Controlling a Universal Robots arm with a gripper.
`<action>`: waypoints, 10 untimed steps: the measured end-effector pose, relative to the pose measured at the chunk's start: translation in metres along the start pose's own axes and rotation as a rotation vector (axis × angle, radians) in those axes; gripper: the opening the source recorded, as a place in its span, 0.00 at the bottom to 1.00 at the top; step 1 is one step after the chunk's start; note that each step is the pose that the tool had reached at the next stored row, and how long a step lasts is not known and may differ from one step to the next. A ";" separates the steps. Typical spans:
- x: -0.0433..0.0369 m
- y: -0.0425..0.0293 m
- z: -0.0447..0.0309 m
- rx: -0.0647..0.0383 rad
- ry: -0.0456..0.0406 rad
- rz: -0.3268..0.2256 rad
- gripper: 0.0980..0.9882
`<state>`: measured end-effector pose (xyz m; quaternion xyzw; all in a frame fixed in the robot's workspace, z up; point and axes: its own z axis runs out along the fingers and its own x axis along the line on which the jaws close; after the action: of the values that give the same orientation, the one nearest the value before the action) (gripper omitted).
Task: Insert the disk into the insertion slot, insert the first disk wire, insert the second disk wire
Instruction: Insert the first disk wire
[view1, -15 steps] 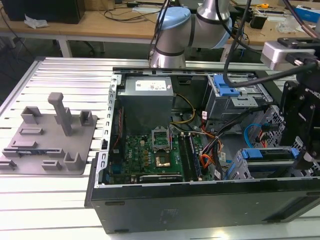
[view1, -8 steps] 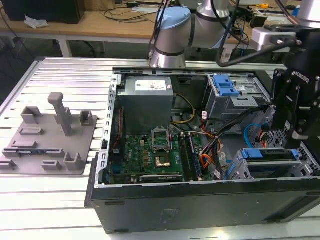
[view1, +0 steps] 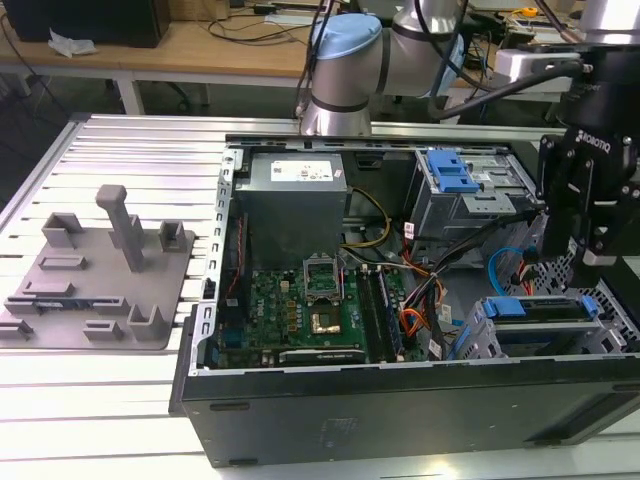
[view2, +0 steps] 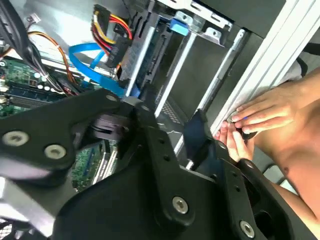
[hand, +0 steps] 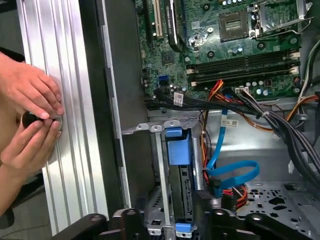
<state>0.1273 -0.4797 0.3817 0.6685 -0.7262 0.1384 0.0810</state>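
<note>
Disk (hand: 179, 150) is sitting on edge inside the insertion slot (hand: 156, 172), at the computer case's (view1: 400, 400) corner toward the exterior view's right, against the wall nearest that camera, with its blue carrier showing along the top. The gripper (view1: 592, 262) is hanging above that cage, so the disk is lying straight below it, long axis running along that same wall; the gripper is open, not gripping anything. A blue cable (hand: 235, 172) is looping just beside the cage, and I cannot tell whether its end is plugged in. Outside the case, a person's hands (hand: 30, 90) are holding a small black object at the table rail (hand: 75, 125)
</note>
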 end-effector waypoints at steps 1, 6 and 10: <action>-0.0041 0.0003 -0.0012 0.002 0.0007 -0.005 0.37; -0.0178 -0.0036 -0.0044 0.006 -0.0004 -0.018 0.30; -0.0288 -0.0120 -0.0020 0.010 -0.0011 -0.031 0.30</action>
<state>0.1418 -0.4526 0.3760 0.6802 -0.7150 0.1405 0.0793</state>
